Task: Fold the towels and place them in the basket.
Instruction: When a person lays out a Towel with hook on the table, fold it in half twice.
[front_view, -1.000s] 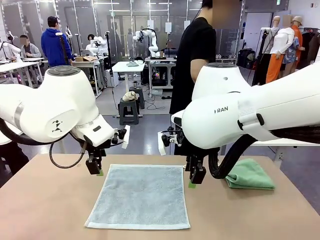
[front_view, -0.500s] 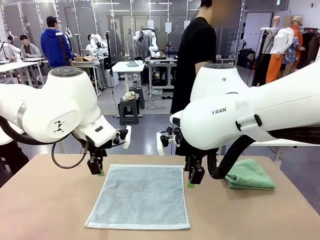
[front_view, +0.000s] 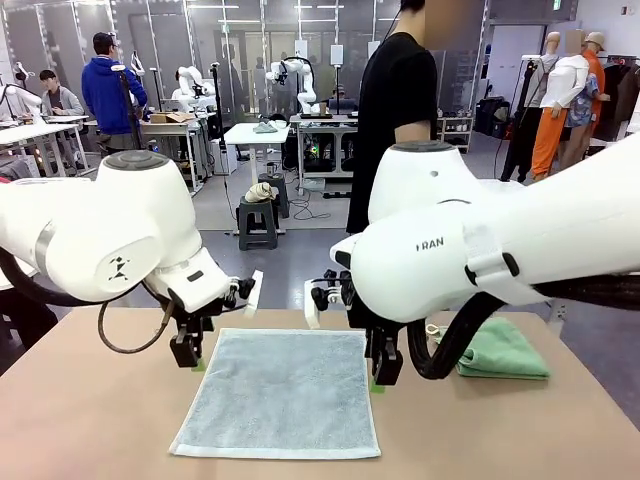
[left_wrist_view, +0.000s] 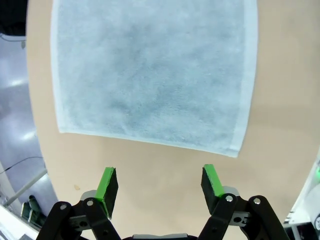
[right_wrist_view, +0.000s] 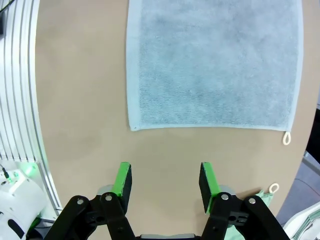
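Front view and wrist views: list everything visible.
pale blue-grey towel: one, blue-grey, flat at table's middle
green towel: one, green, folded, table's right side
table: one, tan, under both towels
stool: one, dark, floor beyond, beige cloth on top
people: several, nearest in black top, far side
left gripper: one, black and green, open, near blue-grey towel's far-left corner
right gripper: one, black and green, open, near blue-grey towel's far-right corner
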